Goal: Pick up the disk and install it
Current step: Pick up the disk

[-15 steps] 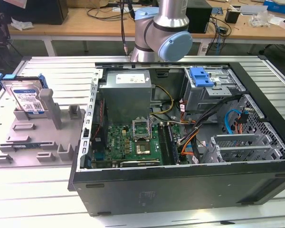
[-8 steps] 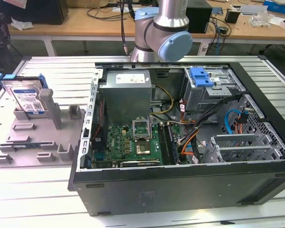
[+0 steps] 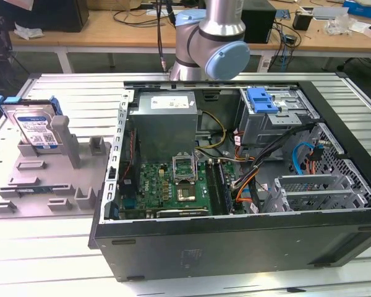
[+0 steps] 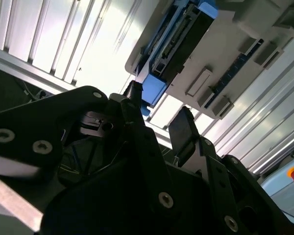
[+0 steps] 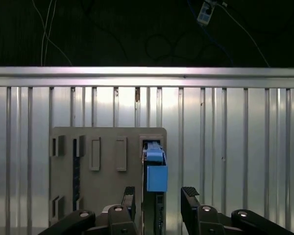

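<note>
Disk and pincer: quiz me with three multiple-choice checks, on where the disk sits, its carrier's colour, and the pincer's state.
1. The disk is: A) in the drive cage; B) standing in the grey fixture, outside the computer case; C) flat on the motherboard.
2. Its carrier is: A) blue; B) red; C) yellow.
3. The pincer is: A) shut on the disk; B) shut on a cable; C) open, holding nothing.
Key: 1 B, it stands in the fixture at the exterior view's left; 2 A, blue frames its edges; 3 C, both wrist views show the fingers apart, gripping nothing.
</note>
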You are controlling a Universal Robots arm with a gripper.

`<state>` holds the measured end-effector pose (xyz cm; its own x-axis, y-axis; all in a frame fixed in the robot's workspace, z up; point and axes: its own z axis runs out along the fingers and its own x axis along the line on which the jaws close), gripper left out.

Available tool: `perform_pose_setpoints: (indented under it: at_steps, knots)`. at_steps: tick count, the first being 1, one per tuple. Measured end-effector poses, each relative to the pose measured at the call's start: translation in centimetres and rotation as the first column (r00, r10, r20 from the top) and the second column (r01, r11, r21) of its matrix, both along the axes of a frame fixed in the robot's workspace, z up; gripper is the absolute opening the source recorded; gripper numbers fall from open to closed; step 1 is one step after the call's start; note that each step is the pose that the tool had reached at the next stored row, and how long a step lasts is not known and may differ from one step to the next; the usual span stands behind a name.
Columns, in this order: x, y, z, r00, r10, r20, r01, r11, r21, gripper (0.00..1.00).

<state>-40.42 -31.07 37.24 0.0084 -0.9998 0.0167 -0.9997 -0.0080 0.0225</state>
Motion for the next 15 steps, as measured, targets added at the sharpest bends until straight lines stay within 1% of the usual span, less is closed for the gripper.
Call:
perform_pose_setpoints:
  at_steps: [6,7,8,9,15]
  knots:
    - [-0.12,-0.01,-0.18,1.0000,0.001,0.0000,-0.001,1.0000,0.0000,0.50]
    - [-0.12,-0.07,-0.22,1.0000,0.001,0.0002,-0.001,1.0000,0.0000,0.50]
    - [-0.11,-0.35,-0.28,1.0000,0.001,0.0001,-0.001,1.0000,-0.0001,0.50]
    - [-0.11,-0.53,-0.34,1.0000,0.001,0.0001,-0.001,1.0000,0.0000,0.50]
    - [0.13,-0.75,-0.63,0.9999,-0.017,0.0001,0.017,0.9999,0.0000,0.50]
